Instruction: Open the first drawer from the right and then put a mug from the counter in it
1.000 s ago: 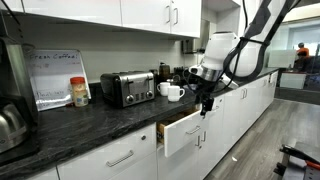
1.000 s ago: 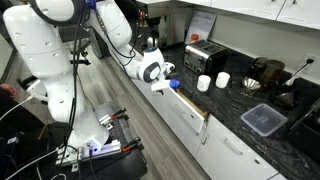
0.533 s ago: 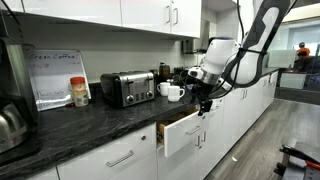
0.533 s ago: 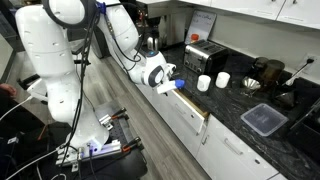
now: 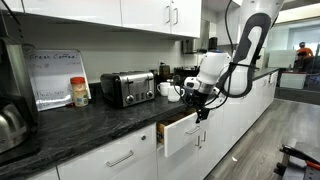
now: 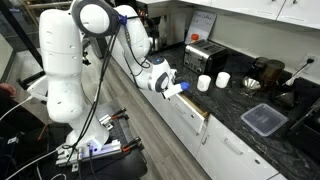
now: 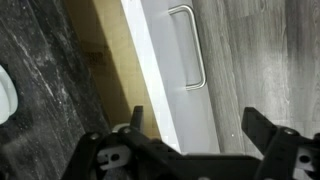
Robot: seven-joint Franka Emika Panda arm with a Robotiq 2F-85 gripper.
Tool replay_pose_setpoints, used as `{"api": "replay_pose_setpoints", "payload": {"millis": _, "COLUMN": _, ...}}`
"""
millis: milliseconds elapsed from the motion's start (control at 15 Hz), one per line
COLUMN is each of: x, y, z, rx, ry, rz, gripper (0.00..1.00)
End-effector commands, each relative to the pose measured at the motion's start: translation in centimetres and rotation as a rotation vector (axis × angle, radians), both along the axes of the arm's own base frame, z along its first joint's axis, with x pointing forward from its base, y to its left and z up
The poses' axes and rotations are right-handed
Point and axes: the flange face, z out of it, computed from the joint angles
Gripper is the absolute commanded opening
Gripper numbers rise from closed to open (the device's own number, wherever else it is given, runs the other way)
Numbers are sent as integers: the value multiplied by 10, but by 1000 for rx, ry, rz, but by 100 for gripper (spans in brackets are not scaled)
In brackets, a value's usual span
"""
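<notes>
Below counter (image 7: 40, 90) edge | drawer (image 7: 160, 95) ajar, white front, silver bar handle (image 7: 196, 45), wood inside | end effector (image 7: 193, 115) spread, empty

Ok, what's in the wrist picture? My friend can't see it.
The white drawer stands open below, wood inside showing, next to the dark counter. The robot's two fingers are spread apart at the bottom, holding nothing.

Office kitchen, glossy white upper wall cupboards (image 5: 150, 12), pale grey splashback wall (image 5: 95, 58), white base cabinets with silver bar handles (image 5: 250, 115), grey wood-plank floor (image 6: 165, 130), bright even light
</notes>
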Motion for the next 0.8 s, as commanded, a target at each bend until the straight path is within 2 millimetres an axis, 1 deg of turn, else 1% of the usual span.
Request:
{"api": "replay_pose_setpoints", "payload": {"millis": 0, "x": 16, "y": -8, "z": -9, "rx": -29, "ry": -7, "rz": 106, "gripper": 100}}
{"api": "replay_pose_setpoints", "payload": {"millis": 333, "x": 28, "y": -14, "z": -21, "rx": -44, "ry": -2, "rz": 200, "gripper": 100}}
{"api": "replay_pose_setpoints", "payload": {"millis": 733, "x": 34, "y": -19, "z": -37, "rx": -38, "ry": 35, "rz": 280, "gripper": 100}}
